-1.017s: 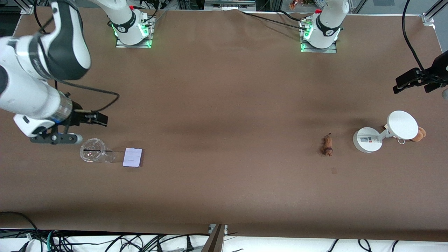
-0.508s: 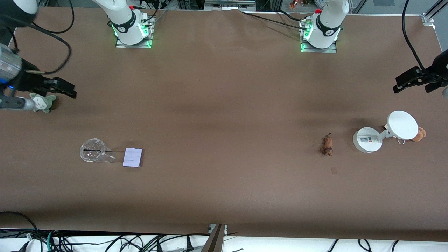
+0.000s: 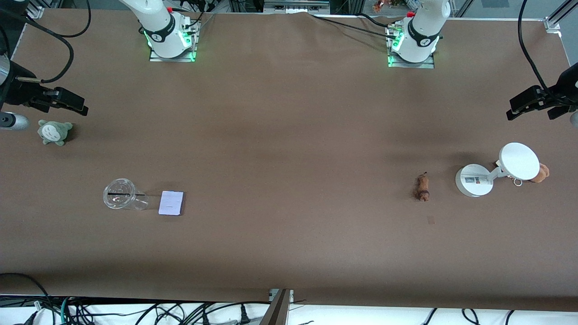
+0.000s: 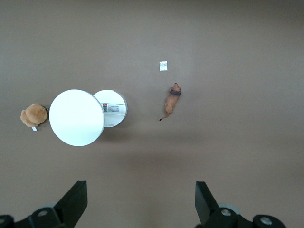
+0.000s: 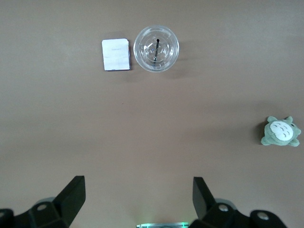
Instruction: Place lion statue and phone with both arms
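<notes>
**Q:** Fingers first: how do they stand on each arm?

**A:** Both pairs are spread wide with nothing between them. The left gripper (image 4: 138,204) hangs high over the counter (image 3: 289,135) at the left arm's end; the right gripper (image 5: 135,202) hangs high over the right arm's end.

**Q:** Where are the task's things?

**A:** The lion statue (image 3: 422,187) lies flat on the counter toward the left arm's end, apart from everything. The phone (image 3: 171,202) lies flat toward the right arm's end, just beside a clear plastic cup (image 3: 120,194) with a dark straw.

**Q:** What stands around them?

**A:** Near the lion sits a white stand (image 3: 472,180) with a round base and a tilted disc (image 3: 519,161). A tan plush toy (image 3: 541,172) peeks out at the disc's edge. A small pale scrap (image 4: 163,66) lies on the counter, nearer to the front camera than the lion. A grey-green plush (image 3: 54,132) with a white belly lies farther from the front camera than the cup, well apart from the phone. Nothing lies on either task thing.

**Q:** Any writing?

**A:** The stand's base carries a label (image 4: 114,108), and the phone's face shows faint marks; neither can be read.
</notes>
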`<state>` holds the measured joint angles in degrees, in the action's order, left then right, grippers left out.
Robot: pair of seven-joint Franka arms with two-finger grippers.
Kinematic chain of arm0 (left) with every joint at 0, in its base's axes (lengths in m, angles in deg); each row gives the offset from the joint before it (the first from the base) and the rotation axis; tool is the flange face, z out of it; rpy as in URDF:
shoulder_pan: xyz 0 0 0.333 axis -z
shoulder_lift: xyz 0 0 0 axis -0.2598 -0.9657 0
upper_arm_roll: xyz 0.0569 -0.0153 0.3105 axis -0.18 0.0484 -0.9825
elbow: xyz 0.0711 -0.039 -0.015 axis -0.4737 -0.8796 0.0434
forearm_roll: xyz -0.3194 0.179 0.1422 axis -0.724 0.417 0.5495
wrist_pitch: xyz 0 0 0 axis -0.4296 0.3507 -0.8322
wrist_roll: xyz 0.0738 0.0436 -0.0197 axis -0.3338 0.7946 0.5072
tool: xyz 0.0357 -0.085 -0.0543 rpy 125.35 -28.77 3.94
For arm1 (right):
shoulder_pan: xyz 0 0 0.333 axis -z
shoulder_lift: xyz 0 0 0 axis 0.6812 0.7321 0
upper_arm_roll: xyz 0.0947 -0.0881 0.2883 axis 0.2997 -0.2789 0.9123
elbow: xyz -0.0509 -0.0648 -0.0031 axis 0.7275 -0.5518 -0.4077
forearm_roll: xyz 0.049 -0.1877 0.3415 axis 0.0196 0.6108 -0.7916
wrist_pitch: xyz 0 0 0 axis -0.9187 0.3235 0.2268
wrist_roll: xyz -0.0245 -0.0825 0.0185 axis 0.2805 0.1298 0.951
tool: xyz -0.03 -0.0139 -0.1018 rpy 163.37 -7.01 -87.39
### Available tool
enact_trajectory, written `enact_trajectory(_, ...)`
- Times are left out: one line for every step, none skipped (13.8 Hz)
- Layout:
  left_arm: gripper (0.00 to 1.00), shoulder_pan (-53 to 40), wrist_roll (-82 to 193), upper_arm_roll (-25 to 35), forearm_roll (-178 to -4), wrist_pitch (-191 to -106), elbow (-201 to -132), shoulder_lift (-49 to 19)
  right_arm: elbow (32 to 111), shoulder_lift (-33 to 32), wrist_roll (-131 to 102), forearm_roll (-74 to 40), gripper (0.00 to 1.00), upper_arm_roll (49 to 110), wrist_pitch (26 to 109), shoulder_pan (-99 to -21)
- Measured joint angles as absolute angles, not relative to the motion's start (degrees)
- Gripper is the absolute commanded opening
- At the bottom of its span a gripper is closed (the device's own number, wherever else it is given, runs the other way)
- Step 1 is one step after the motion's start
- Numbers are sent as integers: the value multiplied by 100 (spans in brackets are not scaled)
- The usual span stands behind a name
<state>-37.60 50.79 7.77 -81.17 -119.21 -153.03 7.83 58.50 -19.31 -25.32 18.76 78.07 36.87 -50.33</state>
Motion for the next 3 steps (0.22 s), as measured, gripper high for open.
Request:
enact_trajectory(100, -3760, 5079, 776, -8117, -11921, -15303, 783, 5850, -1919, -2532, 1876, 100, 7807, 3687, -5033)
enact_trajectory(100, -3759, 5079, 776, -8117, -11921, -15303, 783, 5850, -1913, -2532, 1876, 100, 7807, 3687, -5032)
enact_trajectory(100, -3757, 5079, 776, -8117, -11921, -15303, 783, 5850, -1910, -2532, 1878, 100, 7807, 3687, -5033)
